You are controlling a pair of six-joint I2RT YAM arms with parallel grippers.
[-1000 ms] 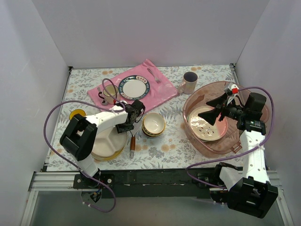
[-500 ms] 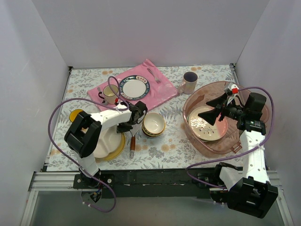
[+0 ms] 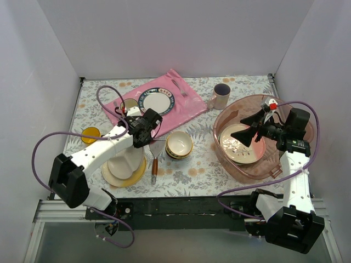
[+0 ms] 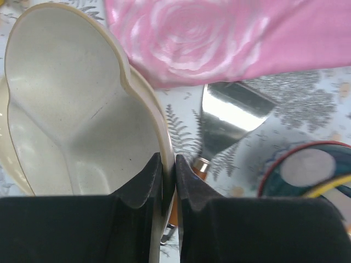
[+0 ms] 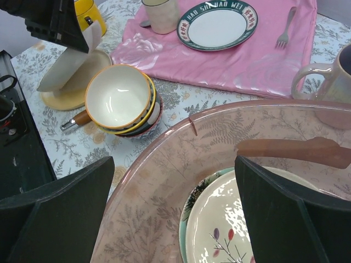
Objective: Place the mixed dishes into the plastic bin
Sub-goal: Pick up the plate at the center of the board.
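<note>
Floral-patterned desk (image 3: 192, 172): the left gripper (image 4: 169, 175) is clenched on the rim of the cream divided plate (image 4: 71, 109), tilted over a yellowish plate (image 3: 123, 176). The right gripper (image 3: 239, 126) hangs spread wide over the plastic bin (image 3: 263, 169), which holds stacked plates (image 3: 241, 147).

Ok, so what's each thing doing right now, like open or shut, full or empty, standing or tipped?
left gripper: shut on the divided plate's rim.
divided plate: tilted up, held by its rim.
right gripper: open, above the bin.
plastic bin: holds stacked plates.
bowls: stacked, upright, top one empty.
pinkish mug: upright, outside the bin.
</note>
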